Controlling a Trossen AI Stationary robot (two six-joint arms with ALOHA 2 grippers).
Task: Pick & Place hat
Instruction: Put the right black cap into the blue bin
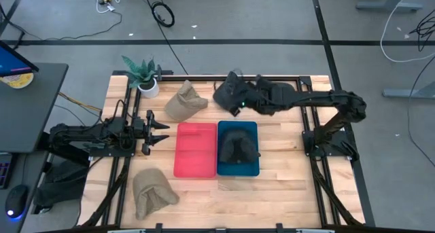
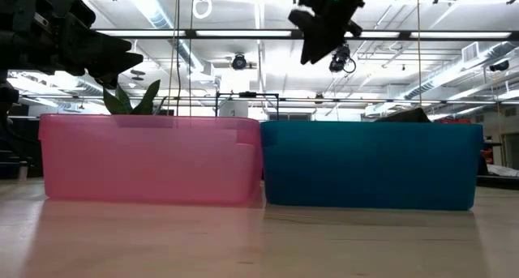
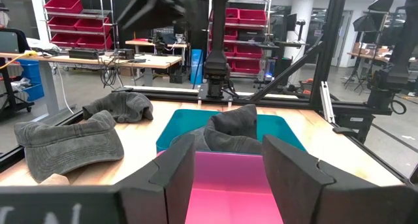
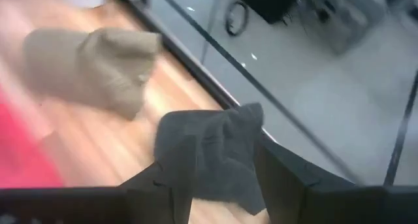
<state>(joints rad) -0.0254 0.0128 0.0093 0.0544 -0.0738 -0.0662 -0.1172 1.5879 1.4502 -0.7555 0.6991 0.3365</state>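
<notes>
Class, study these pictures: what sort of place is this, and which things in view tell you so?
Probably a robotics lab or workshop. A framed wooden table stands on a concrete floor with loose cables; behind it are shelves of red bins, workbenches and exposed ceiling lights.

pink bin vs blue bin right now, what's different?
Colour: the pink bin is pink; the blue bin is a darker blue.
Contents: the pink bin looks empty in the high view; the blue bin holds a dark hat.
Position: the pink bin lies on the left arm's side, the blue bin on the right arm's.
Both are rectangular, similar in size and side by side.
</notes>
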